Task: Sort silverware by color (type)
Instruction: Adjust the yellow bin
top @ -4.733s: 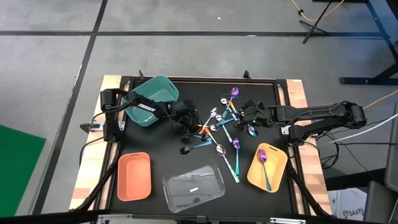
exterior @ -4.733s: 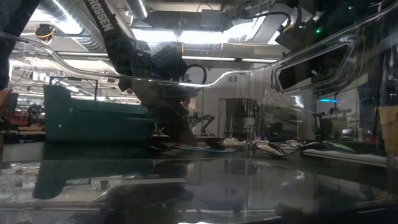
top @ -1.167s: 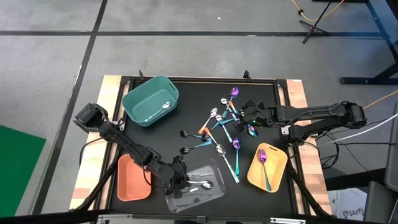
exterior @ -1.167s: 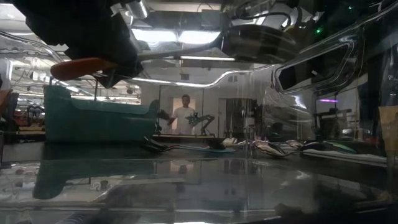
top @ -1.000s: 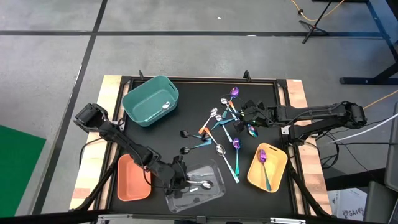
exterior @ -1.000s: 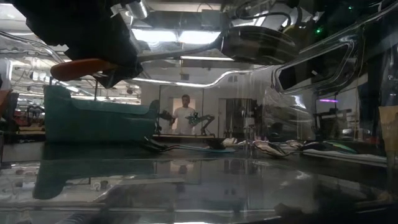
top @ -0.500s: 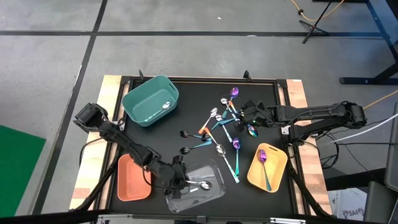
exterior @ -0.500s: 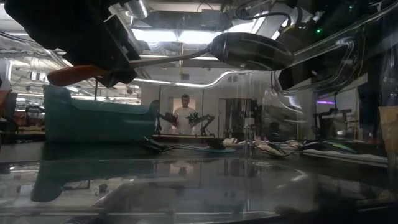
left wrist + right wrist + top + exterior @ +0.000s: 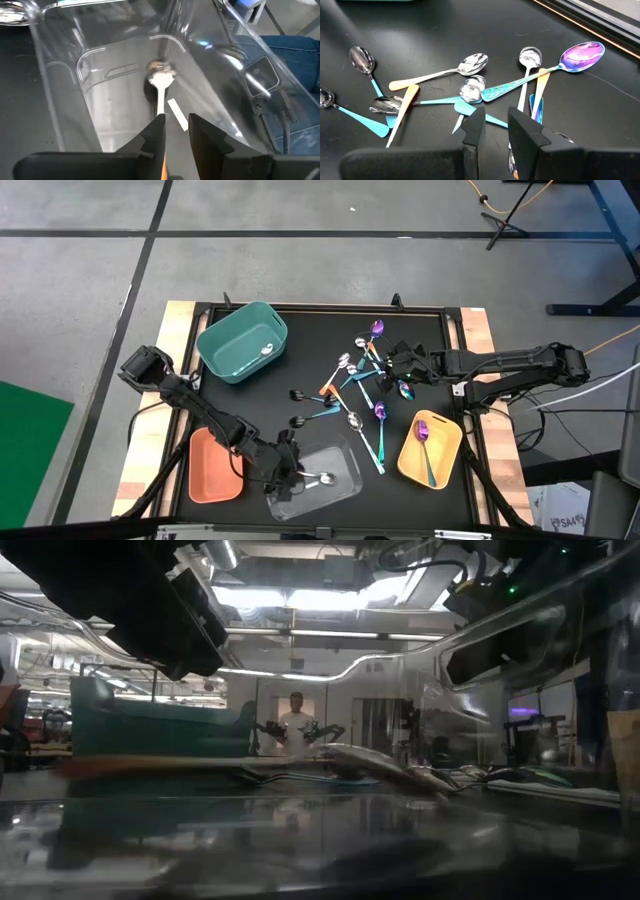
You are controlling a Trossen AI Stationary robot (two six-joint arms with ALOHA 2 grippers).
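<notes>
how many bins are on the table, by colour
teal bin: 1
salmon bin: 1
clear bin: 1
yellow bin: 1
total: 4

Silver spoon with orange handle just let go, dropping into clear bin, bowl away from left arm's fingers, handle end between them. Loose pile of spoons spread on black mat at table centre, handles crossed: silver bowls with orange handles, black bowls with teal handles, purple bowl on teal handle. One purple-bowled spoon laid in yellow bin. One silver spoon seen in teal bin.
</notes>
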